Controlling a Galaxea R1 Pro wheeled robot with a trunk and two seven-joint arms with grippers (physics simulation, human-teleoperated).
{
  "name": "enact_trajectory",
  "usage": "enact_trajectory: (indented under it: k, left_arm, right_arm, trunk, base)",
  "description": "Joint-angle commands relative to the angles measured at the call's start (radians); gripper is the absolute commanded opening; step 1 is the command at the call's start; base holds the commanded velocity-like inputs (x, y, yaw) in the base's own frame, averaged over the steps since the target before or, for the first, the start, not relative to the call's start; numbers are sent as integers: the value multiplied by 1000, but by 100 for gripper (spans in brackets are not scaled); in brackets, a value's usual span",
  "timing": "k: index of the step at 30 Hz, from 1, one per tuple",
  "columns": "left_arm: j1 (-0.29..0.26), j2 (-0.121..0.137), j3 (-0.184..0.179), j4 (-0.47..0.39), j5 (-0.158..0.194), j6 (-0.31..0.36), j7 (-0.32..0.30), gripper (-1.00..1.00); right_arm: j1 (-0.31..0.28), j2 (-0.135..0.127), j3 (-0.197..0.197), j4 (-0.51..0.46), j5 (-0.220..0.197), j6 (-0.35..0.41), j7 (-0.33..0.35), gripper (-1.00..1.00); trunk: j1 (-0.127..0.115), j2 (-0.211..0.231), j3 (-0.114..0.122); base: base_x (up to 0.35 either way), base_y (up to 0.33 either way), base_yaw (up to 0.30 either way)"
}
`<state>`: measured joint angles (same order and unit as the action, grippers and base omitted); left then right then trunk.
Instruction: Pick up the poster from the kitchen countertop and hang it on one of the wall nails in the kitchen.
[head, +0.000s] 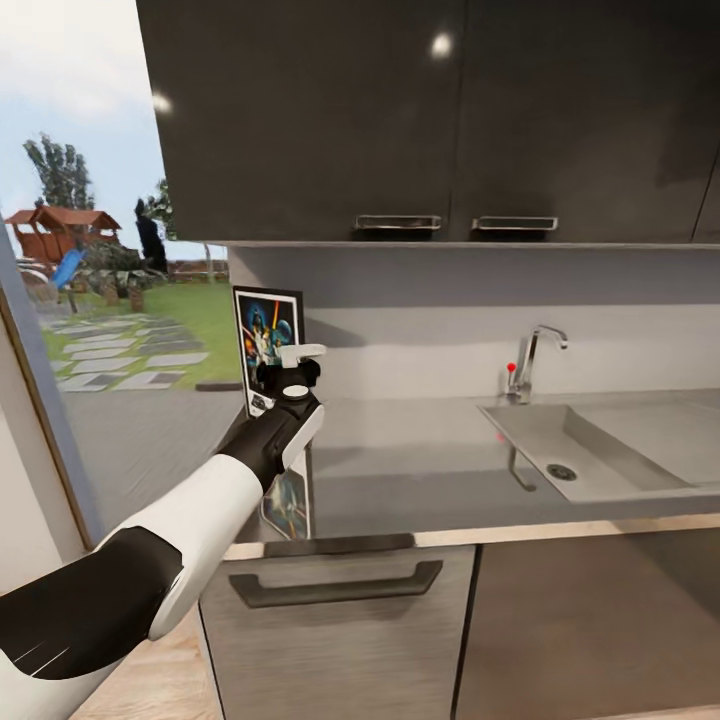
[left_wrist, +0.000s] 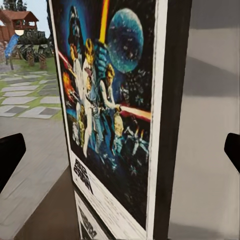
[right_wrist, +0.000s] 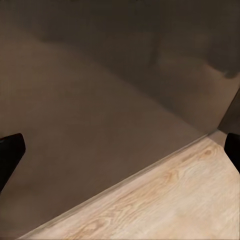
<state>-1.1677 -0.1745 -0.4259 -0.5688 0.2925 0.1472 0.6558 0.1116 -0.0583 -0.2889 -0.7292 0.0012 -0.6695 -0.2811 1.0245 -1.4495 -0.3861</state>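
The poster (head: 268, 330) stands upright at the left end of the kitchen countertop (head: 420, 450), leaning by the back wall, and its reflection shows in the glossy slab. In the left wrist view the poster (left_wrist: 107, 110) is close ahead, with colourful figures on dark blue, a white border and a black frame edge. My left gripper (head: 290, 378) reaches over the counter just in front of the poster's lower half. It is open (left_wrist: 120, 155), fingers wide apart and touching nothing. My right gripper (right_wrist: 120, 155) is open and empty, facing a dark cabinet front above wooden floor.
An inset steel sink (head: 590, 450) with a chrome tap (head: 530, 365) lies to the right. Dark upper cabinets (head: 430, 120) hang overhead. Grey handled drawers (head: 340, 620) sit under the counter. A large window (head: 110, 300) onto a garden is at the left.
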Motion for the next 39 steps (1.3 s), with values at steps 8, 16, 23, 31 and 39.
enact_trajectory:
  k: [8,16,23,31,39]
  left_arm:
    - [-1,0,-6,0,2,7,7,100]
    - [-36,0,-7,39,2,81,7,100]
    - [-66,0,-7,41,2,106,7,100]
    - [-70,0,-6,41,1,106,7,100]
    - [-70,0,-5,39,0,100,7,100]
  right_arm:
    - [0,-1,1,-1,0,0,-4,100]
    - [-1,-2,2,5,2,1,-4,100]
    - [-1,-2,2,5,1,1,-4,100]
    - [-1,-2,2,5,0,1,-4,100]
    - [-1,-2,2,5,0,1,-4,100]
  trunk:
    - [1,-1,-1]
    - [1,-1,-1]
    - [1,-1,-1]
    - [1,-1,-6]
    - [1,-1,-18]
  base:
    - [118,-52,0]
    - [4,-2,0]
    - [0,0,0]
    - [0,0,0]
    - [0,0,0]
